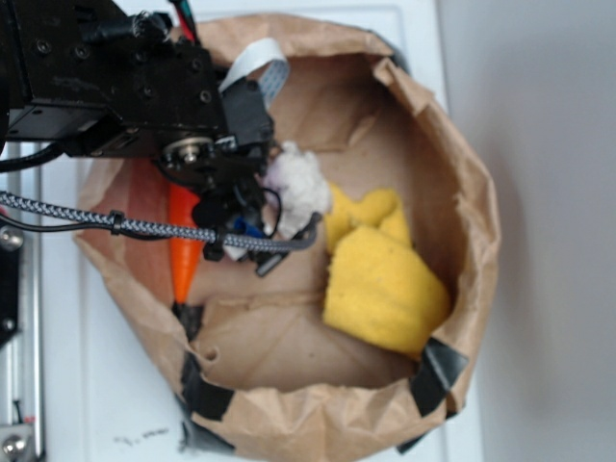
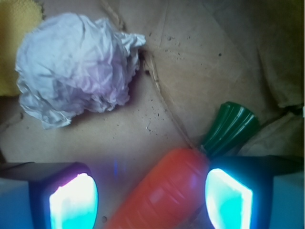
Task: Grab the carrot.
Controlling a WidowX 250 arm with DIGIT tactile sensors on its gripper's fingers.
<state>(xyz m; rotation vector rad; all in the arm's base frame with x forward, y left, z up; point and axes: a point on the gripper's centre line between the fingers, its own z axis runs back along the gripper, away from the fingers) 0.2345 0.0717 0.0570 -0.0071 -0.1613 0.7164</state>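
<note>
Carrot [image 2: 164,191] lying between spread jaws of gripper [image 2: 151,198], nearer the right pad [image 2: 228,198]: pre-grasp stage, likely needing slight recentring, then closing.

Brown paper bag on a white surface, holding three loose things.

The paper bag [image 1: 462,183] lies with its mouth rolled wide on a white tabletop [image 1: 106,395], black tape [image 1: 438,371] patching its rim; its creased brown floor [image 2: 200,62] carries everything else. The carrot [image 2: 162,191] lies on that floor directly under the gripper [image 2: 150,200], between the two fingers and nearer one of them, its green stalk [image 2: 231,126] pointing away past the fingertips. A crumpled white paper ball [image 2: 76,71] rests on the floor ahead of the gripper, apart from the carrot. A yellow sponge cloth [image 1: 380,279] lies beyond the paper ball, farther from the gripper.
</note>
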